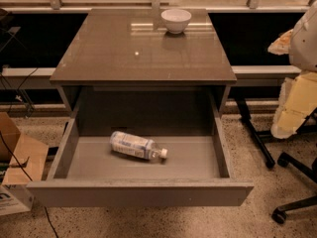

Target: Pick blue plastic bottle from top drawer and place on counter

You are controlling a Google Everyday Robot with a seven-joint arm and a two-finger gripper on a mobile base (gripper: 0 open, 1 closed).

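Brown-grey glossy counter [138, 53] is the waiting surface; below, the top drawer [193, 165] stands open, the blue plastic bottle [133, 146] lying sideways inside (cap rightward). The gripper is in view at the right edge, its jaws open; reaching in looks next.

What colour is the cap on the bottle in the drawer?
White cap, camera view; gripper hangs at right edge.

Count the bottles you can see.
1. The bottle lies on its side in the open drawer, cap toward the right. The counter holds only a bowl. The tool is at the right edge, away from the bottle.
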